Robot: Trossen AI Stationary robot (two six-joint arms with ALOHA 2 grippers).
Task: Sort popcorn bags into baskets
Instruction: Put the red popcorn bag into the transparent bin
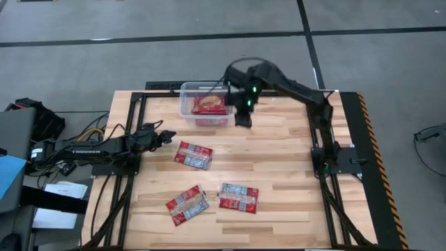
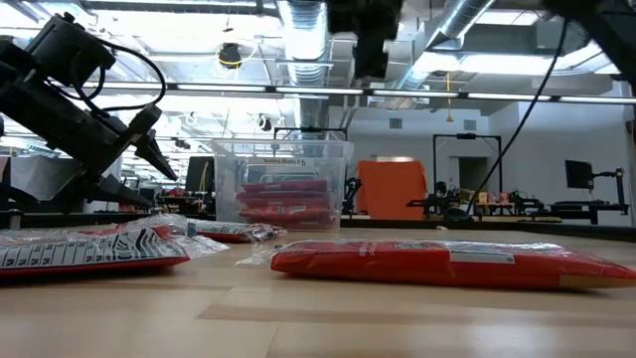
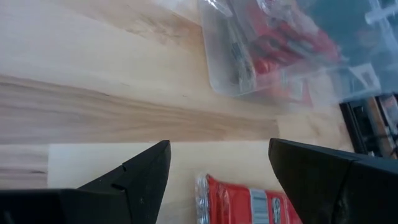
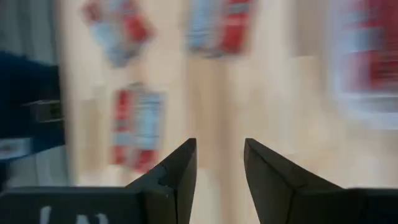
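A clear plastic bin [image 1: 205, 104] stands at the table's far middle with several red popcorn packets inside; it also shows in the low view [image 2: 283, 184]. Three more packets lie flat on the table: one in the middle [image 1: 193, 155] and two nearer the front [image 1: 187, 204] [image 1: 238, 197]. My right gripper [image 1: 242, 118] hangs open and empty above the table, just beside the bin's right near corner. My left gripper [image 1: 167, 136] is open and empty at the left, pointing toward the middle packet, which shows in its wrist view [image 3: 242, 202].
The black frame rails [image 1: 320, 174] run along the table's left and right sides. Bare wood lies between the bin and the middle packet. Cables and boxes [image 1: 42, 139] sit off the table's left edge.
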